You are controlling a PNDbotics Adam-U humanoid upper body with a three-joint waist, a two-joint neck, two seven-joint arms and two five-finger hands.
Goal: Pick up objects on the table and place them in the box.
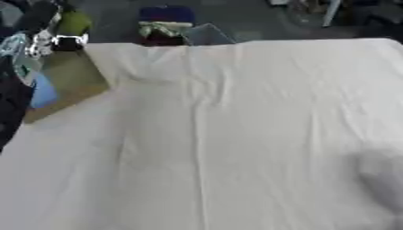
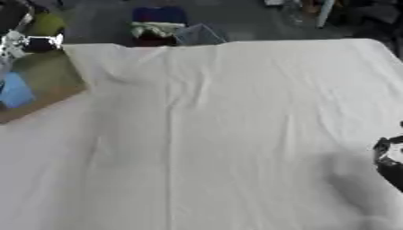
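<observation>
A creased white cloth point(image 1: 236, 134) covers the table, dark grey floor point(image 1: 244, 18) beyond it

The table point(image 1: 260, 134) is covered by a cream cloth, matt and soft-looking, with long creases and a few shallow wrinkles running down it. At the left a box point(image 1: 75, 78) is seen, plain brown cardboard by the look of it, dull and unglossed. A light blue thing point(image 1: 43, 92) inside it looks smooth, maybe plastic, though that can't be pinned down. Above the box something black and silver point(image 1: 67, 41) is caught with a bright shine, so a glossy or metallic finish is suggested. The right hand point(image 2: 390, 161) at the right edge is shown in black, with a slight sheen on its hard surfaces. The floor point(image 1: 252, 20) beyond is grey and dull.
</observation>
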